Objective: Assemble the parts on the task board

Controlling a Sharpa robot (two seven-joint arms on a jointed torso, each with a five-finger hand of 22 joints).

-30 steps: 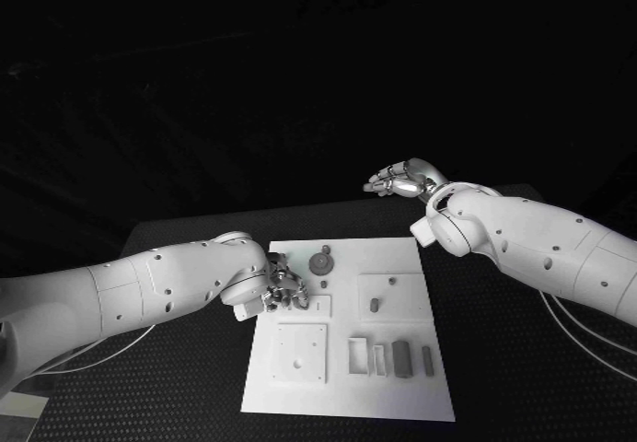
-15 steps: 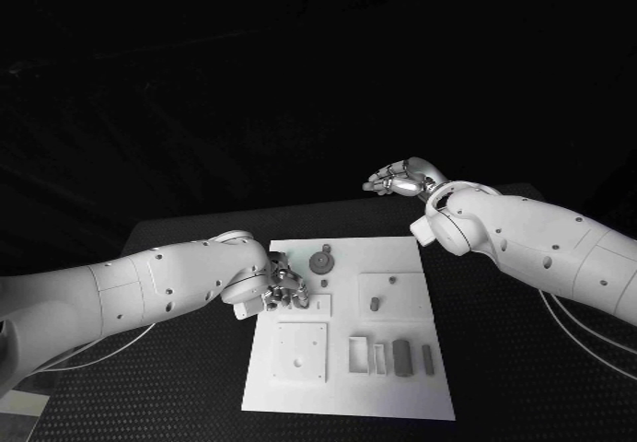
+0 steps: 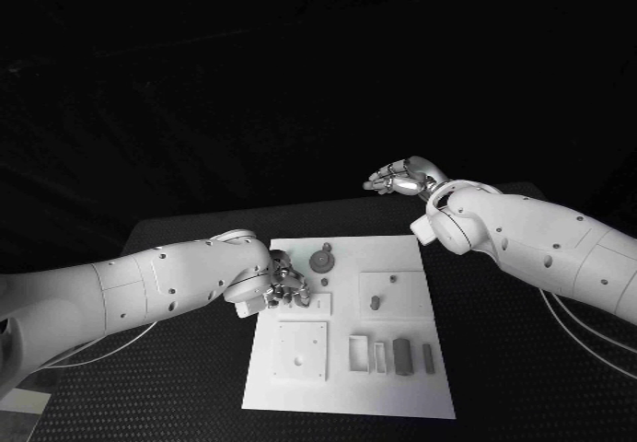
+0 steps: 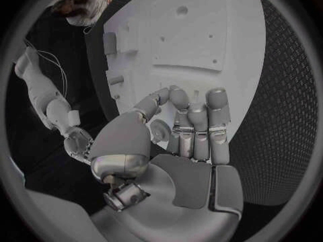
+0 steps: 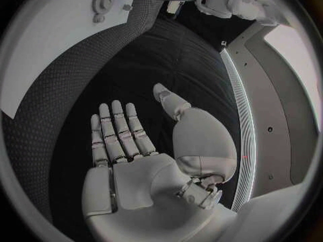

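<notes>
Left hand [image 3: 282, 285] low over task board [image 3: 399, 396] at its left edge, fingers curled in together, small round part [image 4: 160, 130] apparently pinched between thumb and fingers in left wrist view, though grip not fully clear; gear-like part [image 3: 321, 263] on board just beyond hand, slim parts [image 3: 401, 355] beside empty open boxes at board's near side. Right hand [image 3: 402, 178] raised well beyond board's far right corner, fingers apart, holding nothing. Likely mid-placement of one part near board's left edge; next probably needs lining up over its seat and lowering straight in, then loosening fingers.
</notes>
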